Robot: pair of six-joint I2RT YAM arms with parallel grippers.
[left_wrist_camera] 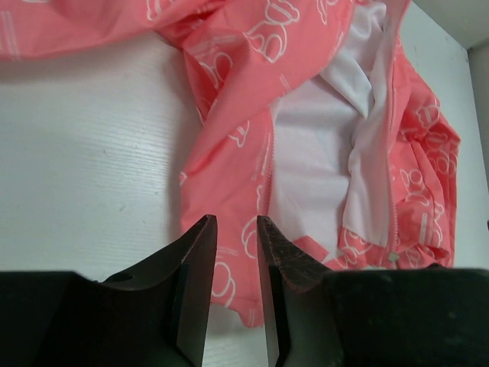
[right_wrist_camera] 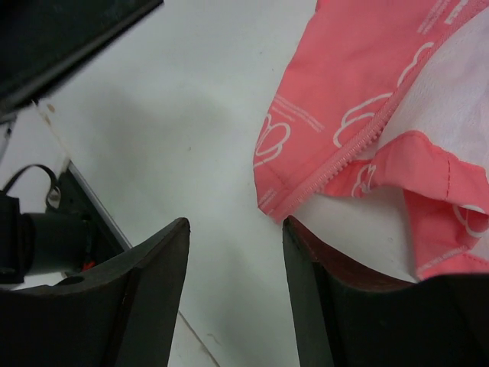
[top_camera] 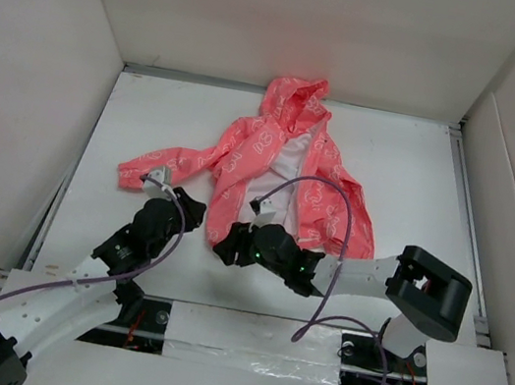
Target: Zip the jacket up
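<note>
The coral-pink hooded jacket (top_camera: pixel 274 156) lies unzipped on the white table, hood at the far side, white lining showing down the middle. My left gripper (top_camera: pixel 192 209) is at the jacket's left front panel near the bottom hem. In the left wrist view its jaws (left_wrist_camera: pixel 233 229) stand a narrow gap apart above the pink fabric (left_wrist_camera: pixel 229 153), holding nothing. My right gripper (top_camera: pixel 226 248) is at the jacket's bottom edge. In the right wrist view it (right_wrist_camera: pixel 235 225) is about half open, and the hem corner with the zipper teeth (right_wrist_camera: pixel 359 145) lies just beyond its right fingertip (right_wrist_camera: pixel 294 227).
White enclosure walls (top_camera: pixel 40 65) surround the table on three sides. A metal rail (top_camera: pixel 55 207) runs along the left edge. A purple cable (top_camera: pixel 338 217) loops over the jacket's right side. The left arm's body (right_wrist_camera: pixel 46 237) shows at the left of the right wrist view.
</note>
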